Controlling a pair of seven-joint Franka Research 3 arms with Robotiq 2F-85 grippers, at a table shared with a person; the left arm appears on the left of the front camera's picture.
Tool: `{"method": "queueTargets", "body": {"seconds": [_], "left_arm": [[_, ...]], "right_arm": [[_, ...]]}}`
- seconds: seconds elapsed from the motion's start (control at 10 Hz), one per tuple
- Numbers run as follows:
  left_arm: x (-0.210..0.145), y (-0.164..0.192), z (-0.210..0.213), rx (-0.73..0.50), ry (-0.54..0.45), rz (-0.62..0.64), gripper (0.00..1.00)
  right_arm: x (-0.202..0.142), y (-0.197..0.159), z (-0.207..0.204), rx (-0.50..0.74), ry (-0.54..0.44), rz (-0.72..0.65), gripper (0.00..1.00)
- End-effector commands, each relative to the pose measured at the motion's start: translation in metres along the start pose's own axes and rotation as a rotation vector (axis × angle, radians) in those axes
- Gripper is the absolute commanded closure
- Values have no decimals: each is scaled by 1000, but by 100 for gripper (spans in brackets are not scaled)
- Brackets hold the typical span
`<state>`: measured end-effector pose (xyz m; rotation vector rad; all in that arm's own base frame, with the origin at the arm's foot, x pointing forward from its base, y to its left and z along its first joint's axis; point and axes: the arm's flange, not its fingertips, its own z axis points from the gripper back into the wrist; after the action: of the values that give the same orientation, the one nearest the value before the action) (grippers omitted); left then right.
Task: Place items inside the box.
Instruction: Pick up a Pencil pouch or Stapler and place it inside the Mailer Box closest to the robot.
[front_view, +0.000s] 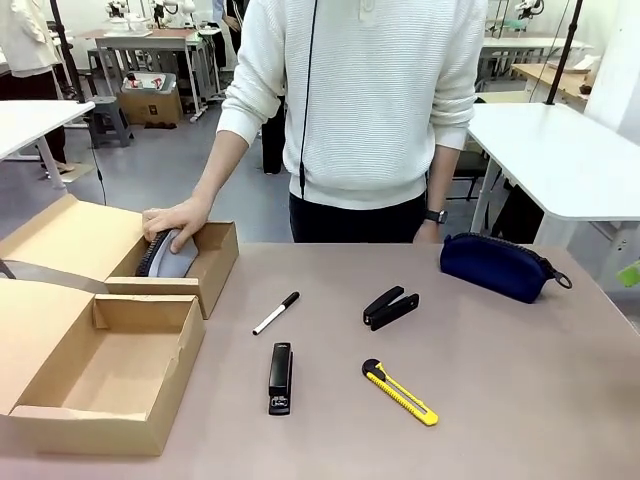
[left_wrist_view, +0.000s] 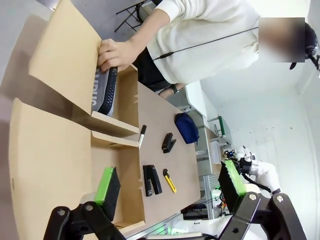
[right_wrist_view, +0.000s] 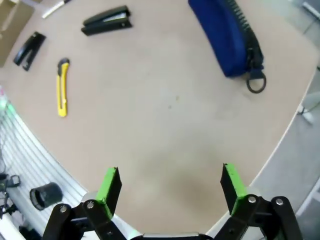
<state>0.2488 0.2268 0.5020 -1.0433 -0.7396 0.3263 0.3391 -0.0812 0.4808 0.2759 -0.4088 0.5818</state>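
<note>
Pouch (front_view: 497, 266), knife (front_view: 399, 392) and marker (front_view: 276, 313) lie on table (front_view: 520, 380) outside box (front_view: 90, 430).

We are hovering our right gripper (right_wrist_view: 170, 180), jaws wide, over the table (right_wrist_view: 165, 125); navy pouch (right_wrist_view: 225, 37), utility knife (right_wrist_view: 61, 86) and staplers (right_wrist_view: 107, 21) are lying ahead.

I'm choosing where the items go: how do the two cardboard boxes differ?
The near box looks wider and stands empty; the far box looks narrower and holds a grey-and-black thing under the person's hand. The near box sits closer to the robot, the far box right behind it. Both are plain tan cardboard with their lids open.
</note>
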Motion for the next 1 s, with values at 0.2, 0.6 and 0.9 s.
{"method": "queueTargets", "body": {"seconds": [0.2,0.6,0.9], "left_arm": [[1,1,0,-26,-13,-23,0],[1,1,0,-26,-13,-23,0],[1,1,0,-26,-13,-23,0]], "right_arm": [[73,-39,-34,-106,60,270,0],[152,-88,-102,-45,128,374,0],[182,-116,-157,4,151,411,0]]}}
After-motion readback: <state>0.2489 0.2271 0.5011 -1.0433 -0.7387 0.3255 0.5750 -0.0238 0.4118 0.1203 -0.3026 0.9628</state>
